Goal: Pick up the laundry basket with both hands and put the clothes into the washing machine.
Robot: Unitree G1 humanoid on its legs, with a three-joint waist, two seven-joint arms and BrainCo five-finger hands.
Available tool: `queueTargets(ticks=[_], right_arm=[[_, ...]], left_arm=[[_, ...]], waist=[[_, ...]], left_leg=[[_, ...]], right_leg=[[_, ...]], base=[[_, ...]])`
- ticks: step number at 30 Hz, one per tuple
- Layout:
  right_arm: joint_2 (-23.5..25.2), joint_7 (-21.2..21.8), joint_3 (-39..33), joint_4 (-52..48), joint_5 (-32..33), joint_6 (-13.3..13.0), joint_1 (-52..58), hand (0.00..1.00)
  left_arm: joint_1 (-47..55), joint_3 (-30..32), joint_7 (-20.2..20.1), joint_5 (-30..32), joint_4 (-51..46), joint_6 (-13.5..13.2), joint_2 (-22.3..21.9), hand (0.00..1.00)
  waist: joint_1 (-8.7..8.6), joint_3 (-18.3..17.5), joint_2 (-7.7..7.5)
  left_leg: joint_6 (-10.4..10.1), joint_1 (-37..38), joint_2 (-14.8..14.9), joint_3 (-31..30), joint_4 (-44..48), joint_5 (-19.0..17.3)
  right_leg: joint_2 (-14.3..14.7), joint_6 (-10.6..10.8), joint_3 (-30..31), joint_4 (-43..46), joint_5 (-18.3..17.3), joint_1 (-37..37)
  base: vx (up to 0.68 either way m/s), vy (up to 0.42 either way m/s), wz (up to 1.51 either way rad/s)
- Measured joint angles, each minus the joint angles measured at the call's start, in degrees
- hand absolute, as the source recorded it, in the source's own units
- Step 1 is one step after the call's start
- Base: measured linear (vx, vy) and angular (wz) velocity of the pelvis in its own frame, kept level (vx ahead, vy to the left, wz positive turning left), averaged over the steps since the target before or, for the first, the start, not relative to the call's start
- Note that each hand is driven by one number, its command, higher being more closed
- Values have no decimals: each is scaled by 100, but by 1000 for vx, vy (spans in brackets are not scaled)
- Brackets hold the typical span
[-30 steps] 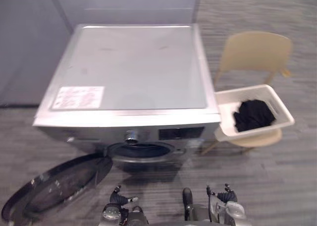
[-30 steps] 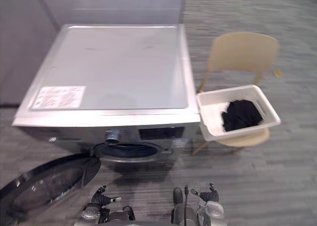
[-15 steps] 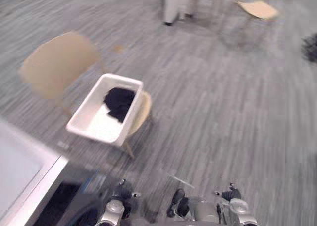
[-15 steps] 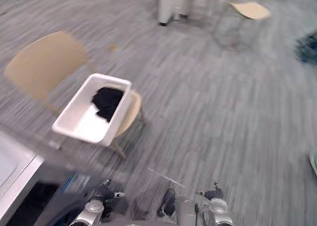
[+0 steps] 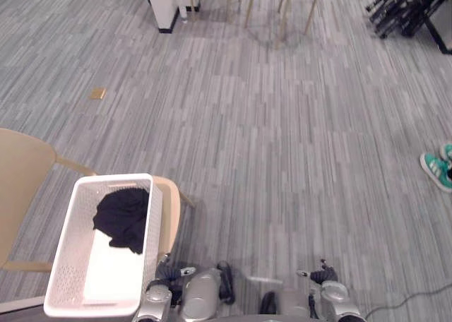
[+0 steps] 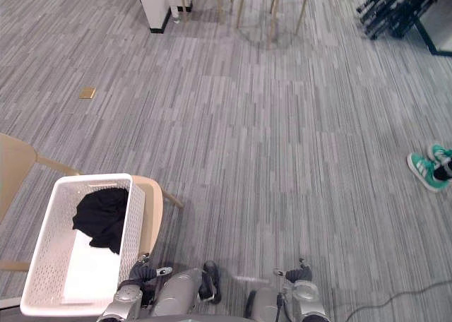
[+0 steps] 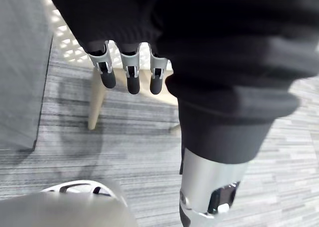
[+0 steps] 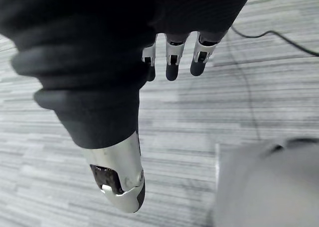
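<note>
One white laundry basket sits on the seat of a beige chair at the near left. Its long axis runs near to far, with the open top up and one short end toward the robot. Black clothes lie heaped in its far half. The left hand and right hand hang with straight, relaxed fingers, holding nothing. The step looks like the approach, with the basket not yet grasped. Next, each hand likely needs to take a short-end rim for a level lift.

Both head eyes look steeply down, sharing the laundry basket and chair. The wrist cameras face the floor, close past the left robot hand and right robot hand.
</note>
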Motion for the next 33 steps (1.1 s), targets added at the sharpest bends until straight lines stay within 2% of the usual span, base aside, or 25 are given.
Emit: queueTargets(ticks=[2, 4, 6, 8, 9, 10, 11, 12, 13, 14, 15, 16, 17, 18, 19, 20, 21, 22, 24, 27, 29, 30, 31, 32, 33], right_arm=[[52, 27, 75, -33, -84, -9, -11, 0], [126, 88, 117, -156, -164, -57, -41, 0], [219, 94, 100, -340, -210, -56, -10, 0], [292, 87, 61, -620, -201, -45, 144, 0], [338, 75, 25, -806, -149, -46, 284, 0], [363, 66, -33, -852, -123, -41, 348, 0], [415, 54, -149, -940, -26, -39, 475, 0], [324, 58, -136, -968, -13, -17, 325, 0], [307, 45, -137, -1031, -7, -26, 321, 0], [281, 31, -129, -1071, 6, -57, 309, 0], [272, 18, -124, -1064, 11, -57, 284, 0], [272, -11, -118, -1065, 23, -55, 285, 0], [267, -59, -114, -1070, 40, -56, 283, 0], [247, -69, -106, -1084, 85, -69, 252, 0], [238, -71, -106, -1085, 94, -82, 228, 0], [189, -83, -96, -1099, 129, -105, 152, 0], [129, -88, -65, -990, 129, -109, 18, 0], [95, -90, -67, -984, 129, -115, 15, 0], [91, -108, -81, -835, 131, -101, 19, 0], [138, -122, -122, -726, 123, -98, 38, 0], [99, -184, -187, -788, 116, -86, -30, 0], [57, -193, -174, -915, 105, -66, -24, 0], [0, -252, -168, -1220, 57, -49, 40, 0], [-27, -296, -149, -1342, 48, -47, 44, 0], [-69, -348, -119, -1699, -25, -43, 80, 0]], left_arm=[[77, -46, 4, 1, 0, -5, -25, 0], [85, -40, 5, 2, -2, -4, -64, 0], [13, -19, 12, 3, -8, 19, -156, 0], [-237, 22, 66, 9, -7, 65, -445, 0], [-402, 27, 95, 11, -4, 91, -615, 0], [-466, 17, 91, 11, -6, 92, -702, 0], [-590, -106, 89, 12, 1, 81, -870, 0], [-601, -157, 56, 50, -66, 65, -834, 0], [-606, -126, 85, 53, -99, 58, -884, 0], [-630, -27, 118, 54, -148, 38, -890, 0], [-650, -10, 118, 54, -195, 15, -888, 0], [-645, -11, 118, 54, -192, 20, -888, 0], [-618, -40, 112, 56, -189, 28, -888, 0], [-560, -39, 122, 56, -251, 31, -891, 0], [-505, -44, 124, 58, -294, 29, -876, 0], [-402, -87, 128, 62, -290, 29, -851, 0], [-372, -179, 129, 66, -206, 83, -792, 0], [-342, -262, 128, 68, -189, 102, -760, 0], [-339, -507, 111, 143, -134, 99, -556, 0], [-259, -544, 107, 287, -79, 98, -321, 0], [-190, -512, 111, 282, -49, 91, -164, 0], [-181, -522, 118, 281, -46, 93, -130, 0], [-150, -540, 128, 281, -44, 94, -89, 0], [-118, -555, 129, 281, -55, 89, -69, 0], [-59, -556, 141, 281, -62, 79, -27, 0]], waist=[[-72, -8, 31], [-83, -18, 27], [-84, -24, 22], [-124, -20, 30], [-130, -35, 3], [-141, -47, -22], [-97, 18, -21], [-70, -1, 190], [-58, -19, 225], [14, -40, 272], [58, -28, 254], [41, -23, 246], [25, -6, 186], [48, -13, 144], [58, -48, 127], [81, -115, 161], [115, -127, 140], [128, -139, 129], [186, -168, 59], [179, -265, -100], [174, -272, -116], [156, -266, -127], [76, -251, -135], [13, -246, -125], [-102, -227, -113]], left_leg=[[13, 582, -36, -174, -242, -81], [12, 906, -35, -387, -412, -81], [-8, 973, -40, -838, -466, -92], [-146, 821, 0, -1679, -344, -175], [-324, 627, -53, -2164, -109, -278], [-464, 547, -110, -2387, 26, -362], [-763, 488, -169, -2720, 265, -609], [-861, 292, 28, -2955, 477, -596], [-910, 220, 80, -3023, 529, -566], [-1171, 54, 255, -2991, 544, -412], [-1378, -61, 434, -2648, 469, -294], [-1380, -123, 523, -2401, 441, -292], [-1365, -203, 750, -1505, 285, -283], [-1251, -196, 975, -608, 96, -214], [-1134, -207, 1060, -197, 38, -145], [-936, -221, 1195, 622, -125, 48], [-1011, -324, 1207, 877, -109, 315], [-987, -368, 1179, 986, -138, 345], [-912, -504, 901, 753, -149, 401], [-883, -465, 632, 624, -200, 389], [-690, -413, 520, 530, -151, 269], [-600, -375, 478, 497, -92, 199], [-506, -242, 391, 322, -86, 110], [-452, -192, 380, 228, -115, 69], [-420, -69, 373, 80, -127, 0]], right_leg=[[-164, -244, -184, 360, -183, -220], [-142, -250, -274, -275, -242, -446], [270, -233, 193, -1381, -245, -714], [1116, -138, 1651, -2849, -71, -851], [1356, -88, 2523, -3675, 266, -773], [1304, -51, 2721, -4025, 490, -682], [1099, 201, 2593, -4066, 957, -500], [1061, 3, 1876, -3820, 805, -455], [1008, -50, 1619, -3795, 714, -389], [875, -208, 972, -3698, 599, -252], [700, -338, 458, -3650, 506, -22], [616, -366, 254, -3659, 462, 118], [411, -350, -190, -3678, 351, 426], [285, -296, -519, -3711, 265, 636], [227, -284, -668, -3750, 200, 696], [117, -99, -972, -3817, -40, 824], [-35, -45, -1203, -3854, -83, 871], [-102, 2, -1309, -3885, -53, 900], [-203, 185, -1630, -4227, 73, 1157], [-389, 261, -1654, -4283, 130, 1321], [-578, 264, -1595, -3835, 133, 1258], [-737, 248, -1431, -3242, 143, 1065], [-910, -99, -965, -2232, 363, 703], [-908, -350, -715, -1849, 528, 543], [-729, -337, -104, -1401, 310, 227]], base=[[546, 79, 57], [446, 25, 65], [459, -68, 93], [403, -196, 165], [403, -243, 201], [486, -337, 265], [358, -362, 267], [327, -377, 255], [260, -384, 245], [209, -348, 262], [185, -333, 279], [132, -255, 293], [105, -157, 268], [90, -87, 246], [80, 13, 198], [59, 70, 151], [63, 112, 137], [57, 163, 109], [86, 195, 93], [98, 147, 46], [89, 164, 30], [72, 175, 41], [48, 117, 43], [68, 141, 61], [43, 67, 51]])
